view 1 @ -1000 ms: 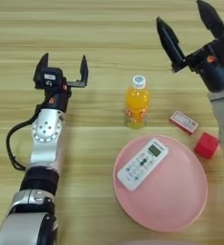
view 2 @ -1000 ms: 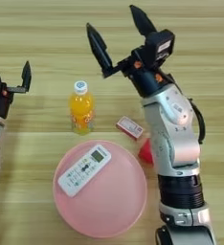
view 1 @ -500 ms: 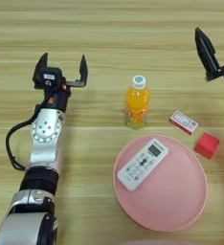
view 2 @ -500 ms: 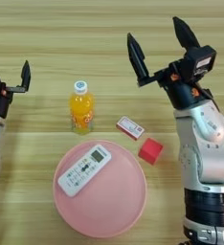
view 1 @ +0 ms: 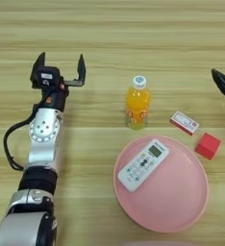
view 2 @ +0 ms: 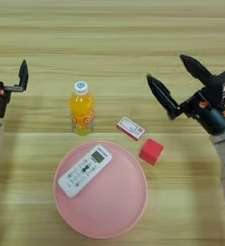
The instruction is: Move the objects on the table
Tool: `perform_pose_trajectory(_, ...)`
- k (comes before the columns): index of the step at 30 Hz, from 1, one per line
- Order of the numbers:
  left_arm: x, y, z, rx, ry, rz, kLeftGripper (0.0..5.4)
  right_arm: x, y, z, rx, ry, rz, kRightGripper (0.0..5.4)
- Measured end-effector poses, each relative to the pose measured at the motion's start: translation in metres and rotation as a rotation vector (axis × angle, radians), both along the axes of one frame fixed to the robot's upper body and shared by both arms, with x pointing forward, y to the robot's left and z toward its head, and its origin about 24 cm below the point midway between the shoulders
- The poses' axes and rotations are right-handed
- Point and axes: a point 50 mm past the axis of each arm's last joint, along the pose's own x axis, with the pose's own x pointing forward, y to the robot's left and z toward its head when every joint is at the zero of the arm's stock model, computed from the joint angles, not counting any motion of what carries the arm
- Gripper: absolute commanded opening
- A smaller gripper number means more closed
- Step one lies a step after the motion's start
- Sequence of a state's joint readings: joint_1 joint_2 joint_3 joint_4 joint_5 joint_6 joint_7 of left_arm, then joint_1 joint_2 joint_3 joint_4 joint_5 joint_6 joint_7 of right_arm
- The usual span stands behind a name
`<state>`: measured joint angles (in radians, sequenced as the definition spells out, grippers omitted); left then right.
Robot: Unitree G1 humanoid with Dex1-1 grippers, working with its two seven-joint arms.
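A small bottle (view 1: 137,103) of orange drink with a white cap stands upright near the middle of the table (view 1: 109,29). To its right a red cube (view 2: 151,151) rests just off the pink plate's rim. My right gripper (view 2: 174,83) hovers open to the right of the cube and bottle, its fingers spread wide, holding nothing. At the left, my left gripper (view 1: 59,67) is open and empty, well apart from the bottle.
A pink plate (view 1: 181,206) lies at the front with a white remote control (view 1: 143,164) on its left part. A small white and red box (view 1: 184,122) lies between the bottle and the cube.
My right arm has swung to the right and come lower, away from the bottle, uncovering the cube. The left arm has stayed in place.
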<state>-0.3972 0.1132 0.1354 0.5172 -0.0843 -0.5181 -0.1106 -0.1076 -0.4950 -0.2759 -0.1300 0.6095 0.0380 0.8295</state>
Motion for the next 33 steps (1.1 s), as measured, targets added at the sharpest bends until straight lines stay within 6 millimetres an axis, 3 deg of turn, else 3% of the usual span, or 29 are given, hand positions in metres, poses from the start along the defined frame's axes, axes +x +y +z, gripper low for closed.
perform_pose_trajectory(7,0.001,0.0,0.0,0.0,0.002,-0.001,5.4,-0.004,-0.011,-0.017,-0.129,0.097,0.096,5.38)
perform_pose_trajectory(18,0.002,-0.001,0.0,0.0,0.002,-0.003,5.4,-0.011,-0.008,-0.045,-0.264,0.224,0.214,5.38)
perform_pose_trajectory(30,0.002,-0.001,0.0,0.002,0.003,-0.009,5.4,-0.013,-0.01,-0.06,-0.311,0.262,0.202,5.38)
perform_pose_trajectory(33,0.002,-0.001,0.0,0.003,0.003,-0.01,5.4,-0.009,-0.006,-0.061,-0.259,0.225,0.118,5.38)
